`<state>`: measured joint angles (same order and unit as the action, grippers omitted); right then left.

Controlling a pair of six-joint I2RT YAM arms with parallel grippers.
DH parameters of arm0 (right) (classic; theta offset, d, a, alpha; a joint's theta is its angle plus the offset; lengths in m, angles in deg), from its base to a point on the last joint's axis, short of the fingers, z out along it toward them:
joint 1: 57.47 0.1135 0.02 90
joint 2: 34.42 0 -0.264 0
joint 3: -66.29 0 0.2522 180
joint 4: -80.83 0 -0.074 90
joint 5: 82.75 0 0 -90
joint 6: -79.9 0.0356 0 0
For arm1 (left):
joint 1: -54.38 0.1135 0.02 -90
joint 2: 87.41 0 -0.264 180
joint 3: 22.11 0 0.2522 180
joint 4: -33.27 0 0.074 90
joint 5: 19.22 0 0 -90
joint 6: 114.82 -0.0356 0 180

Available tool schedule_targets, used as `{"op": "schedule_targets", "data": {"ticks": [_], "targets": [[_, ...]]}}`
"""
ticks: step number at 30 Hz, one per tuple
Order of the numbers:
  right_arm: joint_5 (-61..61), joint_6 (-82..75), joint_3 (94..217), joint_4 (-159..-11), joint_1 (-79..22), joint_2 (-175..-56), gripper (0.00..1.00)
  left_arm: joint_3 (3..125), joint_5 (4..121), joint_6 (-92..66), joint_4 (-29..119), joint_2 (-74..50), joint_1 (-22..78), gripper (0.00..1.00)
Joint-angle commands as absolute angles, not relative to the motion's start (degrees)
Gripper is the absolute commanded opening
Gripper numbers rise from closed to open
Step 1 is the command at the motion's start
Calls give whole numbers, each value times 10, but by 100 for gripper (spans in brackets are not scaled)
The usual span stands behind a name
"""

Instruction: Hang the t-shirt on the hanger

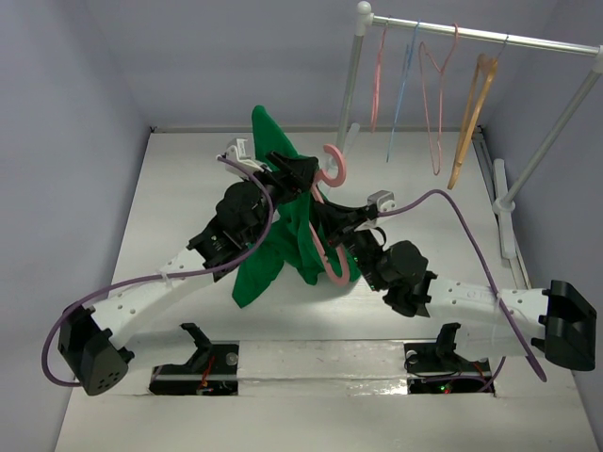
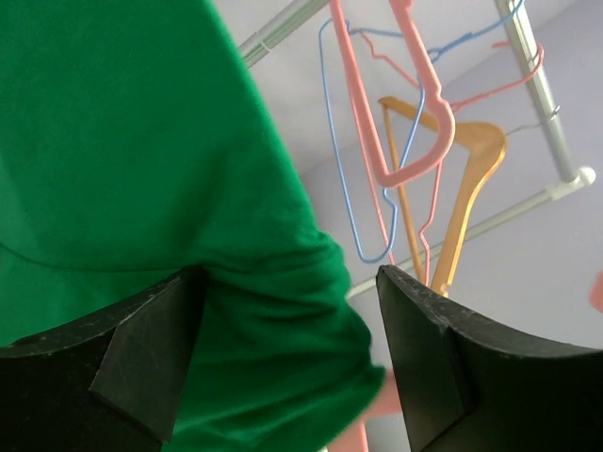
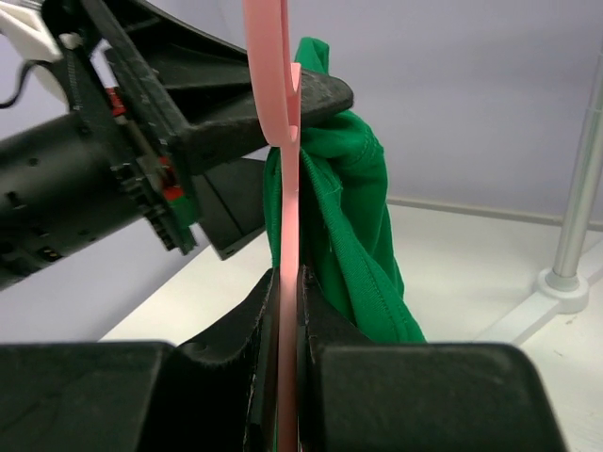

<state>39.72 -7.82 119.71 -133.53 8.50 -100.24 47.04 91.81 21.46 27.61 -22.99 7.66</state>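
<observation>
The green t-shirt (image 1: 268,250) hangs bunched in mid-air over the table's middle, its top pointing up at the back. The salmon-pink hanger (image 1: 333,169) stands upright beside it, hook up, its lower arm (image 1: 335,270) showing in front of the cloth. My right gripper (image 1: 328,222) is shut on the hanger's arm; in the right wrist view (image 3: 287,282) the hanger (image 3: 273,85) runs edge-on between the jaws, with the t-shirt (image 3: 353,217) draped on its right. My left gripper (image 1: 294,175) is open near the hook. Its jaws (image 2: 287,311) stand wide apart with t-shirt cloth (image 2: 122,169) between them.
A white clothes rack (image 1: 471,33) stands at the back right, its foot (image 1: 509,212) on the table. Thin pink hangers (image 1: 433,104), a blue one (image 1: 403,85) and a wooden one (image 1: 471,113) hang on it. Grey walls close the left and back sides.
</observation>
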Motion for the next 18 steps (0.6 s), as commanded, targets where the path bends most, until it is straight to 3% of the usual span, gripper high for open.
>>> {"op": "schedule_targets", "data": {"ticks": [1, 18], "targets": [[339, -92, 1240, -1410, 86, -1000, 0, 449, 909, 233, 207, -226, 82, 68], [331, -74, 1258, -1367, 86, -1037, 0, 406, 893, 240, 141, -250, 82, 26]]}}
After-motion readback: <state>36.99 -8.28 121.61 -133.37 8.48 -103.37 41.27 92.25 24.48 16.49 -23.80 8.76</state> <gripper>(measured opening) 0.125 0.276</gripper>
